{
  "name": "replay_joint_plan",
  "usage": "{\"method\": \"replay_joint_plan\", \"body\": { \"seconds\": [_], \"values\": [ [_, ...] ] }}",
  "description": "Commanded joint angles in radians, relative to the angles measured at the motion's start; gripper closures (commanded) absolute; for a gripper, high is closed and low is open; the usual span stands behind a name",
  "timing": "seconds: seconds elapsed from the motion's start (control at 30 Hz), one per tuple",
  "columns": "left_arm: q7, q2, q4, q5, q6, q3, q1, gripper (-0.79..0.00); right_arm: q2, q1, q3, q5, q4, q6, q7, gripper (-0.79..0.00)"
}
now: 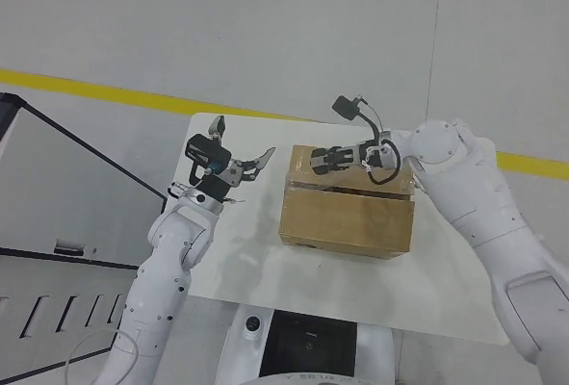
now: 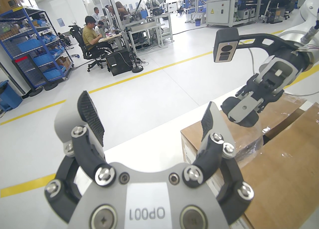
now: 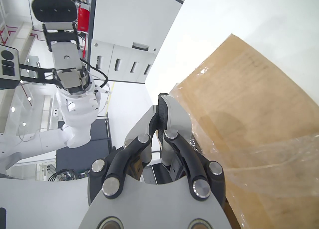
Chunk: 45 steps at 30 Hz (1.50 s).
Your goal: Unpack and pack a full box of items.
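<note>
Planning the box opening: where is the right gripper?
Top view: the right gripper is shut over the far left corner of the box; the open left gripper is beside it.

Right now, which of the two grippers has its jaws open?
The left gripper, beside the cardboard box: its jaws are spread wide. The right gripper, at the box's top edge, has its jaws shut.

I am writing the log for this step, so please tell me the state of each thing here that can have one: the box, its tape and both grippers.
cardboard box: flaps closed, standing flat on the table.
clear tape: wrinkled, on the box top.
left gripper: open, empty, beside the box.
right gripper: shut, at a top corner of the box.
</note>
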Motion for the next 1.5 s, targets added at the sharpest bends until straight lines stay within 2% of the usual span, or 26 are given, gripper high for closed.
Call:
{"method": "replay_joint_plan", "body": {
  "seconds": [0.0,0.2,0.37,0.97,1.47],
  "values": [
    [0.0,0.0,0.0,0.0,0.0,0.0,0.0,-0.785,-0.01,0.015,-0.027,-0.026,0.016,0.0,0.007,0.0],
    [0.0,0.0,0.0,0.0,0.0,0.0,0.0,-0.785,-0.026,0.048,-0.061,-0.06,0.039,0.022,0.03,0.0],
    [0.0,0.0,0.0,0.0,0.0,0.0,0.0,-0.785,-0.015,0.053,-0.048,-0.097,0.029,0.041,0.067,0.0],
    [0.0,0.0,0.0,0.0,0.0,0.0,0.0,-0.785,0.083,-0.067,0.104,-0.23,-0.196,0.166,0.206,0.0],
    [0.0,0.0,0.0,0.0,0.0,0.0,0.0,-0.785,0.145,-0.183,0.218,-0.321,-0.348,0.248,0.252,0.0]
  ]
}}
